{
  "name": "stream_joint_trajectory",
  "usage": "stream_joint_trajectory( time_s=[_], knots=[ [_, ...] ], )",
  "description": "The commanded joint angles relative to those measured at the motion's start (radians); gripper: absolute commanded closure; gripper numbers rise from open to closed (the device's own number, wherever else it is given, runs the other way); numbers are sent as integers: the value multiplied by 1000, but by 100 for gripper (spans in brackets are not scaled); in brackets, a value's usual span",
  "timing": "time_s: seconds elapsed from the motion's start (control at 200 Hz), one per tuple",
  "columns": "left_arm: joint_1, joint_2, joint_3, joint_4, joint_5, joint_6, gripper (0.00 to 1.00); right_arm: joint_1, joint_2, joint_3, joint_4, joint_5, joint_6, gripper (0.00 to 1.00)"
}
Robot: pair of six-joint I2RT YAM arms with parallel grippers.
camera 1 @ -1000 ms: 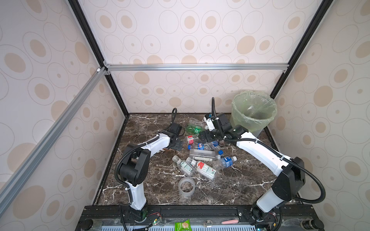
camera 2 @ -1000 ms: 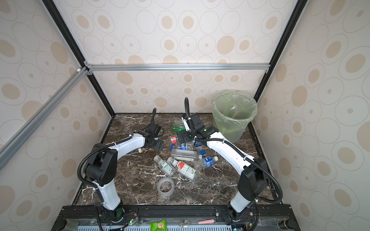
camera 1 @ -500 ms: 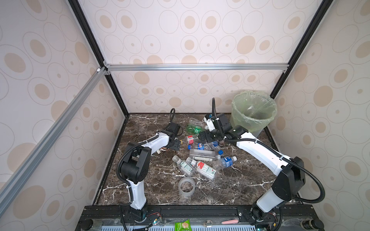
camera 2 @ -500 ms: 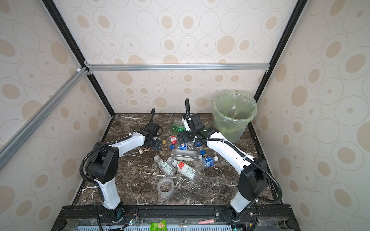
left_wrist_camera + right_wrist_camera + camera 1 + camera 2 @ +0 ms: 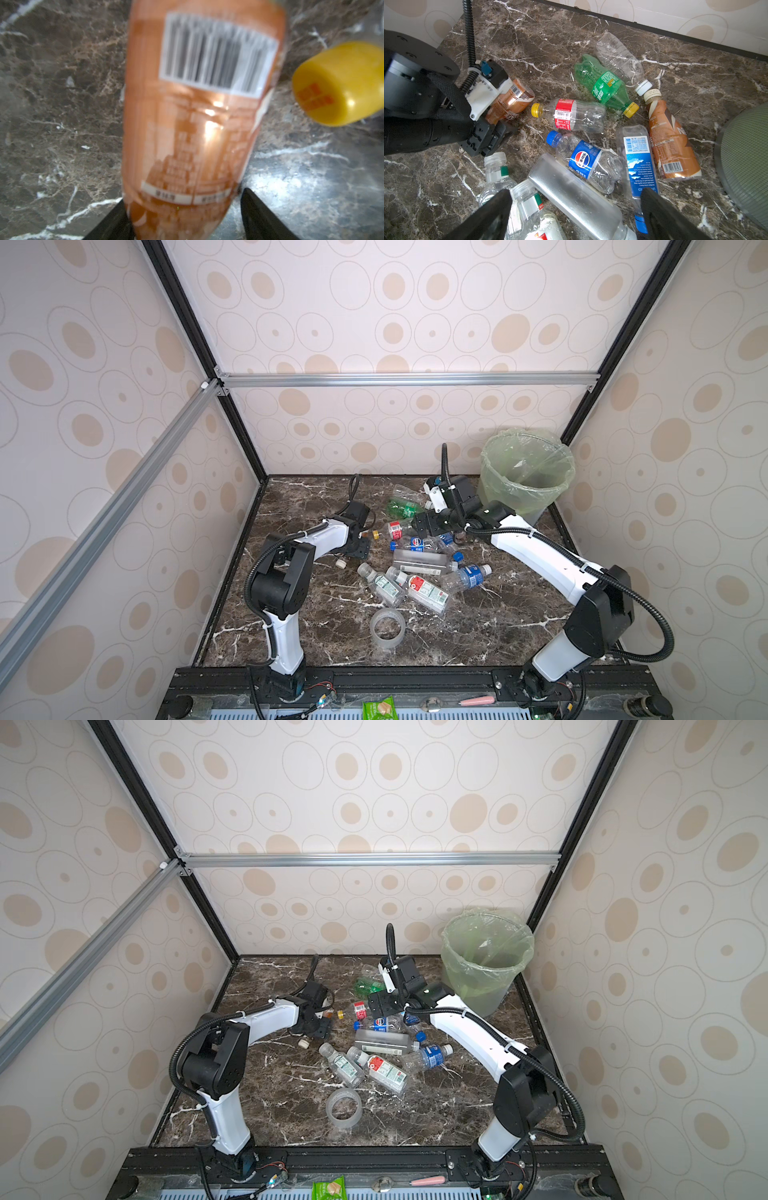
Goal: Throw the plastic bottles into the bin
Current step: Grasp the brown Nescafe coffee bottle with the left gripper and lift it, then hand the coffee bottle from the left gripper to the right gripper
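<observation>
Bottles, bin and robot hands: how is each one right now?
left gripper: open, astride the brown bottle, not clamped.
brown bottle: lying down.
right gripper: open, empty.
green bottle: lying down, yellow cap on.
Pepsi bottle: lying down, blue cap on.
bin: upright, green bag inside.

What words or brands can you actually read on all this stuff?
"事可乐", beside the Pepsi logo: blue-capped bottle.
"AFE": brown bottle.
"NE": white-capped brown bottle.
Too small or blurred: print on the red-label bottle, green bottle, flat blue-label bottle and yellow cap.
</observation>
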Motion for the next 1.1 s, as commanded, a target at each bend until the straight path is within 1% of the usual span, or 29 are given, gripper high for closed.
stream_joint_trajectory(
  time_s=[0.0, 0.075, 0.21, 0.235, 0.32, 0.41, 0.575, 0.675, 0.785, 0.875, 0.95, 1.095],
  knots=[
    [27, -53, -34, 29, 51, -29, 28, -5, -19, -11, 6, -5, 9, 0],
    [43, -61, -56, 44, 86, -50, 33, -4, -16, -9, 4, -10, 10, 0],
    [48, -91, -110, 86, 116, -78, 39, -5, -17, -10, 4, -12, 12, 0],
    [48, -95, -116, 88, 117, -81, 41, -6, -18, -8, 2, -13, 12, 0],
    [48, -99, -131, 95, 118, -84, 54, -5, -16, -10, 5, -9, 12, 0],
    [48, -118, -155, 105, 127, -94, 55, -6, -16, -10, 5, -9, 12, 0],
    [48, -192, -212, 145, 147, -104, 69, -6, -5, -5, 6, -40, 35, 0],
    [48, -250, -228, 164, 149, -106, 72, -8, 9, 19, -4, -78, 71, 0],
    [48, -324, -243, 209, 161, -106, 72, -12, 12, 27, 12, -121, 123, 0],
    [48, -381, -245, 253, 179, -98, 72, -31, 6, 15, 59, -198, 201, 0],
    [47, -422, -238, 287, 222, -86, 72, -48, -5, 7, 107, -254, 264, 0],
    [28, -493, -228, 377, 270, -89, 71, -50, -29, 40, 152, -276, 313, 0]
  ],
)
